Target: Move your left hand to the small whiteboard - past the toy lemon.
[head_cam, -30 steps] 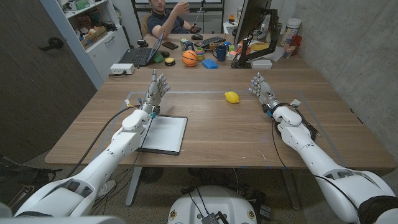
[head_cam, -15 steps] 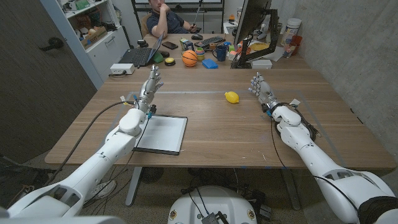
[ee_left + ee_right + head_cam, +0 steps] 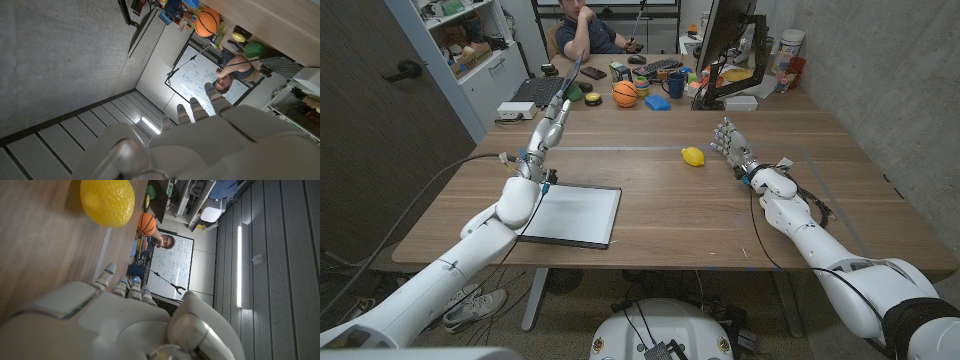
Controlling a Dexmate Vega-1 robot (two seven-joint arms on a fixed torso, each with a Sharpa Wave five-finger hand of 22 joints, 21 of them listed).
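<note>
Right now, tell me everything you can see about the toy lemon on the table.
The toy lemon is bright yellow with a dimpled, plastic-looking skin and pointed ends. It lies on its side on the bare wooden table, right of centre, with nothing touching it. The right hand stands just beside it, fingers apart and holding nothing. The small whiteboard lies well apart, toward the robot's left.

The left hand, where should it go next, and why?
Probably pull back and down toward the whiteboard. The left hand is raised beyond the board's far edge, holding nothing, fingers pointing away from the robot. The lemon lies off to the right, near the right hand.
</note>
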